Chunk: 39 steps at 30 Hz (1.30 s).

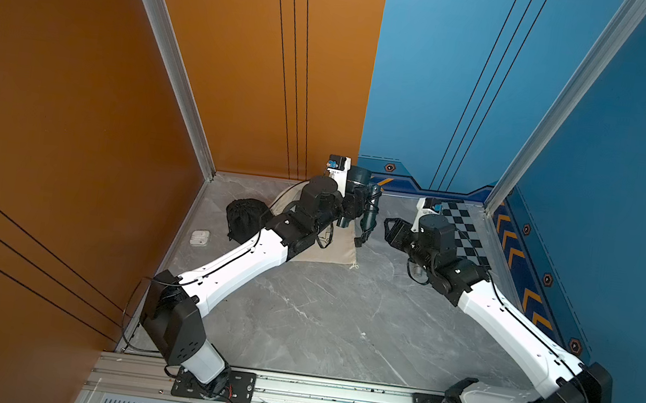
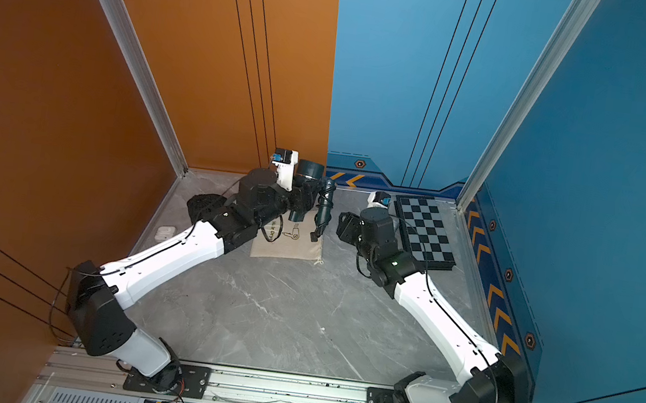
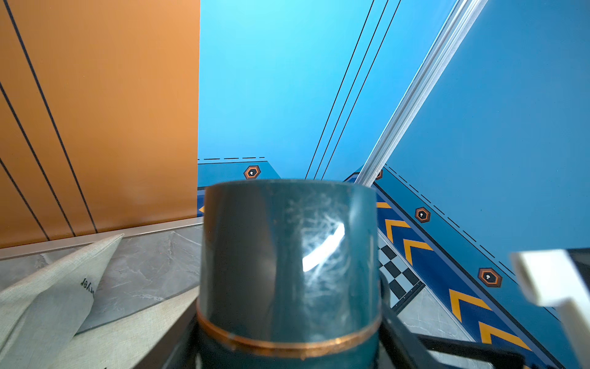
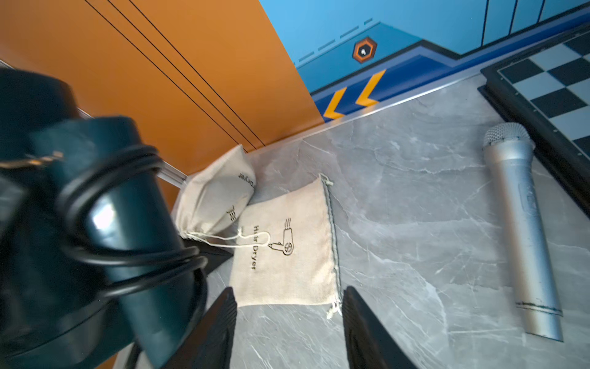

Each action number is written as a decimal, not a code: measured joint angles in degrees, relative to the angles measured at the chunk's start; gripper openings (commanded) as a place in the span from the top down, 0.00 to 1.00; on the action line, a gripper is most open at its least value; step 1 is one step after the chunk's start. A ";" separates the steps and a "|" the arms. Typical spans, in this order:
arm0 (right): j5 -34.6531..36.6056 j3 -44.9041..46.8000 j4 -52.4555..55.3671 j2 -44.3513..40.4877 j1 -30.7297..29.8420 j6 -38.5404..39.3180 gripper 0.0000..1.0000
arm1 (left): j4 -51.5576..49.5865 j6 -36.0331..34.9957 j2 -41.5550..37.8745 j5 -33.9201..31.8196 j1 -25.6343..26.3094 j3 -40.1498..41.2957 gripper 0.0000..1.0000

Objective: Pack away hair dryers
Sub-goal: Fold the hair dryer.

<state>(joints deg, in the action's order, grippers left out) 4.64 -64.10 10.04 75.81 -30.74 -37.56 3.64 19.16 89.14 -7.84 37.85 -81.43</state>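
I am holding the dark hair dryer (image 1: pixel 359 177) clear of the counter (image 1: pixel 340 317) with the left tool (image 1: pixel 354 204). That tool is pinching the barrel, which is filling the left wrist view. The right tool (image 4: pixel 289 289) is standing spread, with nothing between its fingers.

Governing relation: the dryer is hanging on the robot's left of the right tool, just beside it but not touching. It is also hanging over the far end of the flat beige bag (image 4: pixel 287 255) printed "Hair Dryer". That bag is lying flat on the counter. Its drawstring edge is running along the side facing the right arm, so I am judging the right tool to be the nearer free tool for opening the mouth.

Orientation: in both top views the barrel appears to be standing steeply, wide end up toward the back wall and nozzle down toward the bag. I cannot fix the exact tilt. The handle (image 4: pixel 137 223), wound with black cord (image 4: pixel 143 260), is running roughly alongside the barrel on the right tool's side. I am judging that the dryer's long axis is crossing the bag's mouth edge rather than lining up with it.
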 measured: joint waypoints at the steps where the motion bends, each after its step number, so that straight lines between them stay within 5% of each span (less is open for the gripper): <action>1: -0.35 -0.70 0.72 1.05 0.00 0.59 0.46 | -0.07 0.09 0.00 0.17 0.00 0.00 0.99; 39: -2.47 -8.52 1.46 11.06 -4.15 -2.78 0.47 | -0.46 -1.97 0.00 -4.42 0.07 0.00 1.00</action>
<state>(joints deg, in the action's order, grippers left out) 2.17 -72.62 11.51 86.87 -34.89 -40.34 3.18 17.19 89.14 -12.25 37.91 -81.43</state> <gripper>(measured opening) 0.529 0.684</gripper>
